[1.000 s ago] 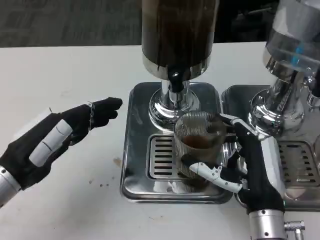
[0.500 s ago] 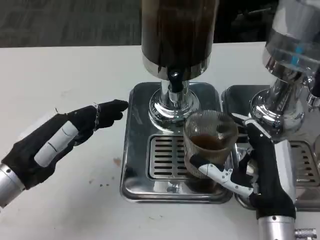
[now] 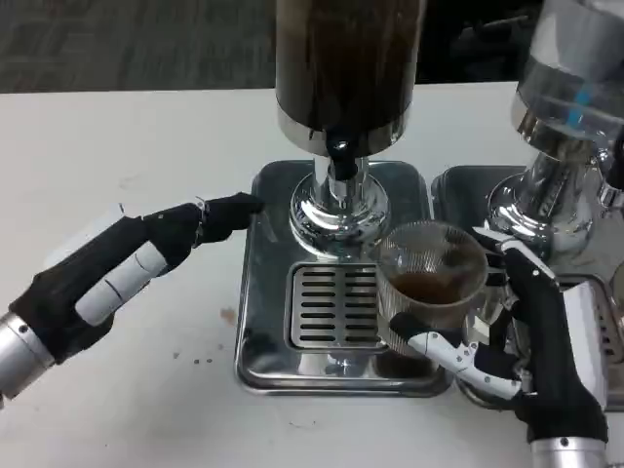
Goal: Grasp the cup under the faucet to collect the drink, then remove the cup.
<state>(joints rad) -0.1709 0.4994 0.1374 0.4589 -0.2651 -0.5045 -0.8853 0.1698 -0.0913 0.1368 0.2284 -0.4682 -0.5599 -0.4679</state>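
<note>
Gripping cup (image 3: 430, 288), right hand (image 3: 526, 341) moved rightward off faucet (image 3: 338, 151), left hand (image 3: 117, 268) spread.

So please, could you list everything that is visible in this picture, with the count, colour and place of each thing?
Cup: one, clear ribbed, brown drink inside; over the right edge of the drip grille, held by the right hand.
Drink dispenser: one, dark tank on a chrome column; centre back, black faucet at its front.
Drip tray: one, chrome, with a slotted grille; under the dispenser.
Second dispenser: one, clear tank on a chrome base; right back, on its own chrome tray.
Table: one, white, with small brown spots near the tray.
Left hand: black and white, fingers stretched towards the tray's left edge, holds nothing.
Right hand: black and white, grips the cup.
</note>
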